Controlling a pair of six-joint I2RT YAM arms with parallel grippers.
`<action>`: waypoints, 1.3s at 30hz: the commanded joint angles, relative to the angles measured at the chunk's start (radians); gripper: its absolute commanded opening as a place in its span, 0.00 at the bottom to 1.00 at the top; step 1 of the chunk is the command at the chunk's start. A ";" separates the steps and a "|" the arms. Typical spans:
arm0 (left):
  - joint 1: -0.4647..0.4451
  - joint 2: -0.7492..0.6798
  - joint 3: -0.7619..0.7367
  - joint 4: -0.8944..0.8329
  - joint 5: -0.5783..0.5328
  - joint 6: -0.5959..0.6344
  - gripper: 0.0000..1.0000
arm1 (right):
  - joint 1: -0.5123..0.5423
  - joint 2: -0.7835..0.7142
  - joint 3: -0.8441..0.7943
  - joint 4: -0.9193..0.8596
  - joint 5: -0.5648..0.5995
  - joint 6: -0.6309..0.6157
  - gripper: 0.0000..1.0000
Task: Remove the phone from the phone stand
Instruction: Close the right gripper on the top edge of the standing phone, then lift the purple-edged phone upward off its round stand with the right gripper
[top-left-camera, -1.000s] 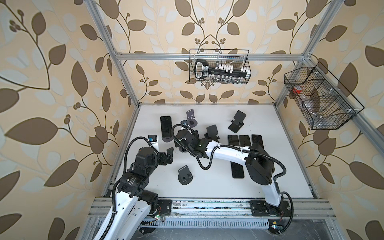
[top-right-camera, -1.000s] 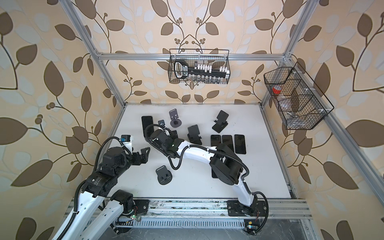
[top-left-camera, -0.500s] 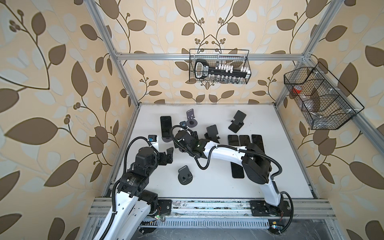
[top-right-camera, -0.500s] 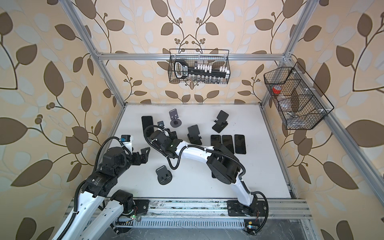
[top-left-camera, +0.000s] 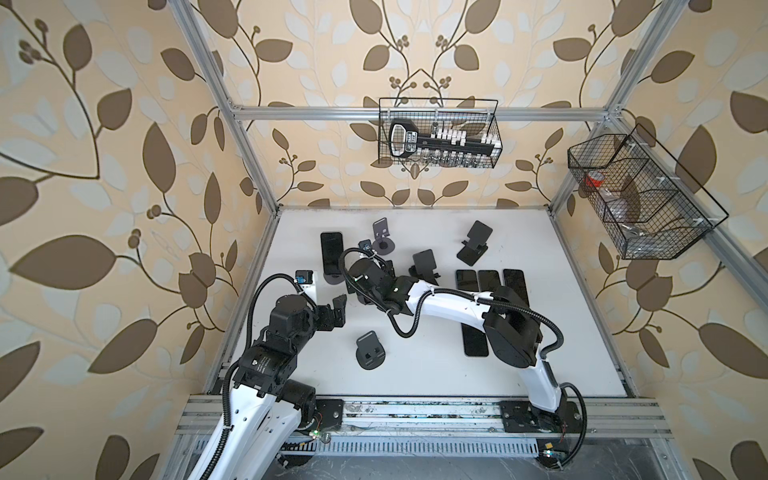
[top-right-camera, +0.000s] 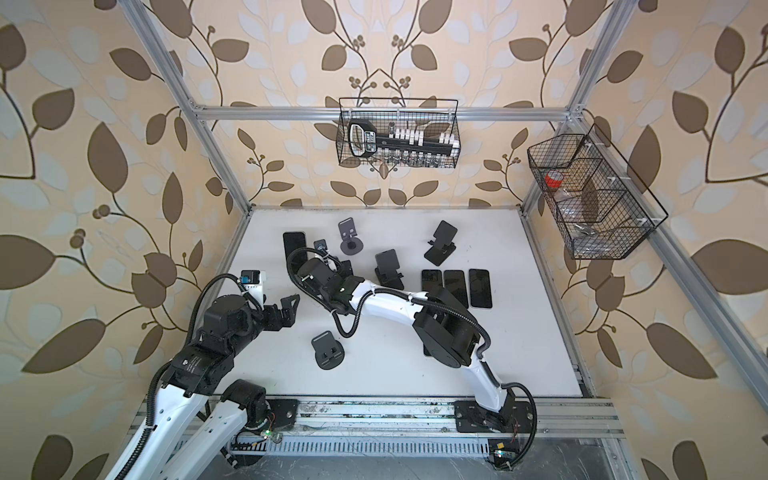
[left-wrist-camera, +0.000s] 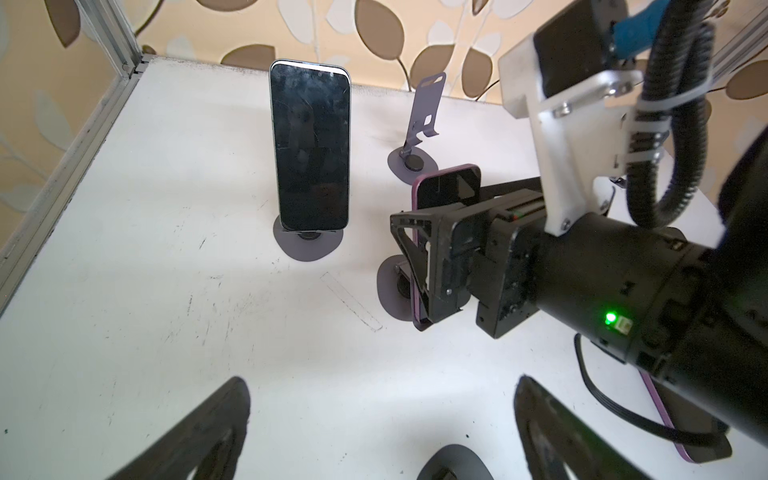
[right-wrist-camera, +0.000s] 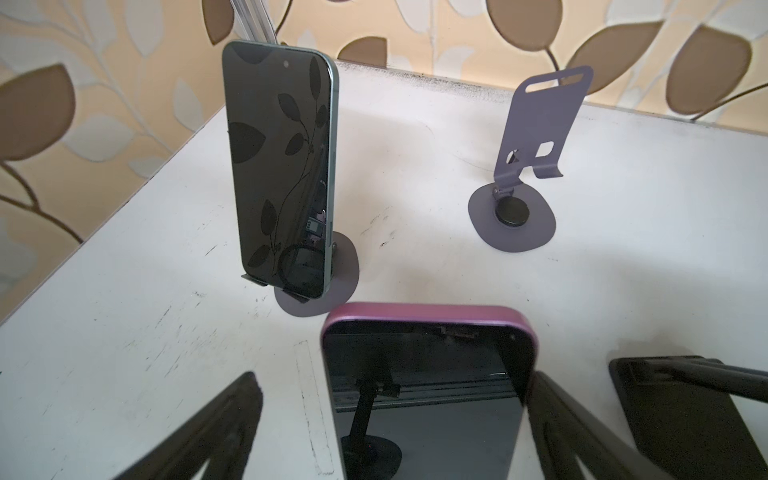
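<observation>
The right gripper (right-wrist-camera: 395, 399), fingers spread wide, straddles the purple phone (left-wrist-camera: 449, 187), which leans upright on its stand (left-wrist-camera: 390, 291). The left gripper (top-left-camera: 337, 309) (also spread, holding nothing) hovers well apart. A clean lift likely means centring the phone, closing on its long edges, then rising along the stand's tilt to clear the lip.

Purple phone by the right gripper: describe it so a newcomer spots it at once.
On the white table, look toward the back left, where the right gripper reaches. The purple-rimmed phone leans on a stand between its open jaws. That rim colour sets it apart from the teal-edged phone nearby.
</observation>
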 joint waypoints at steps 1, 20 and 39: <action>0.003 -0.016 -0.003 0.013 0.007 0.002 0.99 | 0.001 0.007 0.009 -0.010 -0.008 0.022 1.00; 0.003 -0.027 -0.002 0.005 0.000 -0.003 0.99 | -0.001 -0.017 -0.039 0.005 -0.003 0.028 0.94; 0.003 -0.032 -0.003 0.008 0.009 -0.005 0.99 | -0.025 -0.027 -0.073 0.002 -0.040 0.020 0.88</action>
